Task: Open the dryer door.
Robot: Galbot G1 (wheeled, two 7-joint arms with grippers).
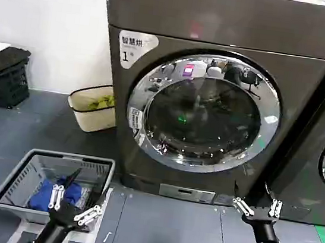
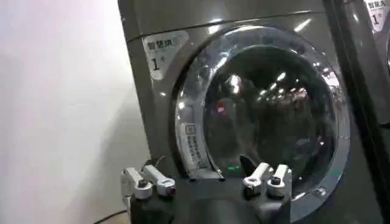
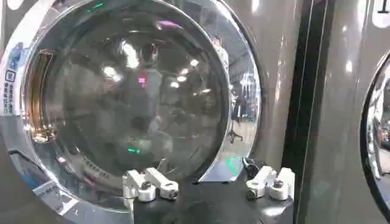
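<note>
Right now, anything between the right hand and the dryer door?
Nothing. In the head view the right hand sits low, open, below the dryer door, with bare machine front between them. The right wrist view shows open air up to the chrome rim.

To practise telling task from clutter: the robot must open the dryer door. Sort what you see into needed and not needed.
Needed: dryer door, shut; right gripper, open, low before the dryer; left gripper, open, over the laundry basket.

Not needed: laundry basket, beige bin, black crate, neighbouring machine.
</note>
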